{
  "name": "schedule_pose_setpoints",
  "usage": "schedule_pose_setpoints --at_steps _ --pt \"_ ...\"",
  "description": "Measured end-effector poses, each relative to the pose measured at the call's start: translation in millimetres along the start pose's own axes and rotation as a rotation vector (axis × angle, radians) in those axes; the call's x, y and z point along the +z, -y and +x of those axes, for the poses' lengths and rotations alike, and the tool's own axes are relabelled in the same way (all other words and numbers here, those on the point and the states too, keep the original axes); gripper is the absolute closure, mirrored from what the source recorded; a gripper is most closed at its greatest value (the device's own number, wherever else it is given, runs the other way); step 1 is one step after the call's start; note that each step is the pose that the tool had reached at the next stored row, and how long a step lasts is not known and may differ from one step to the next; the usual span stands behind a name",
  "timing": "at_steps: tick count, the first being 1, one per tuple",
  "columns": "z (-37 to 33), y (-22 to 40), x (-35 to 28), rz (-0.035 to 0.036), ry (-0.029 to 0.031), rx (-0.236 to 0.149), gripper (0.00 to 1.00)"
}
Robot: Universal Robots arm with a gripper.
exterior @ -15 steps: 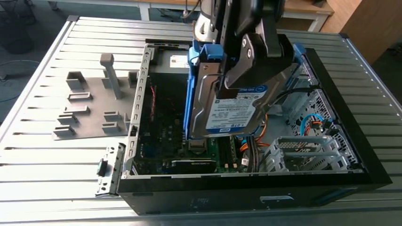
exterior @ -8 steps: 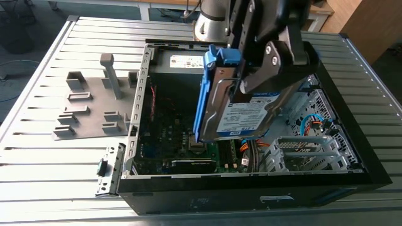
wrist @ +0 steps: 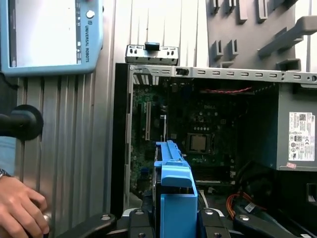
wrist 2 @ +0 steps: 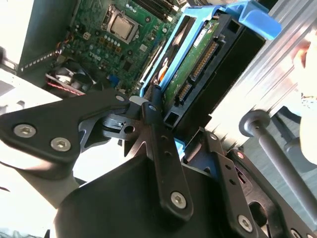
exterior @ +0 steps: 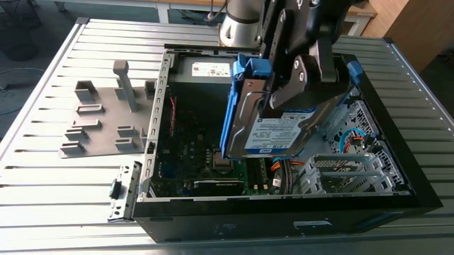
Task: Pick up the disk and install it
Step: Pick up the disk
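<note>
The disk (exterior: 280, 135), a silver-grey drive with a blue-and-white label in a blue plastic bracket, hangs tilted on edge above the open computer case (exterior: 151, 143). My gripper (exterior: 292, 95) is shut on it, its black fingers clamping the flat sides near the upper end. In the second wrist view the disk (wrist 2: 195, 67) shows edge-on with its green board and connector, held between the fingers (wrist 2: 154, 111) over the motherboard (wrist 2: 114, 34). The first wrist view has the blue bracket (wrist: 173, 193) between the two finger bases (wrist: 138, 223).
Inside the case sit the grey power supply (exterior: 209, 69) at the back and the silver drive cage (exterior: 341, 170) with orange cables on the exterior view's right. A grey fixture plate (exterior: 99, 122) lies beside the case. A person's hand (wrist: 20, 208) and a pendant (wrist: 49, 34) are nearby.
</note>
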State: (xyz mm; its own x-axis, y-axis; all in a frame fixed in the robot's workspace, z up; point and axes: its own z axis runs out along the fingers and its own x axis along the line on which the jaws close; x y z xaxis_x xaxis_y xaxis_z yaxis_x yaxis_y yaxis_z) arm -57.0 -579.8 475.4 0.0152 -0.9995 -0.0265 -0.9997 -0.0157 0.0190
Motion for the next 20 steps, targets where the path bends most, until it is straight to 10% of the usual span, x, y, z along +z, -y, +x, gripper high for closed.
schedule_pose_setpoints --at_steps 20 --pt "10.9 27.0 2.8 -0.0012 0.0032 0.015 0.63"
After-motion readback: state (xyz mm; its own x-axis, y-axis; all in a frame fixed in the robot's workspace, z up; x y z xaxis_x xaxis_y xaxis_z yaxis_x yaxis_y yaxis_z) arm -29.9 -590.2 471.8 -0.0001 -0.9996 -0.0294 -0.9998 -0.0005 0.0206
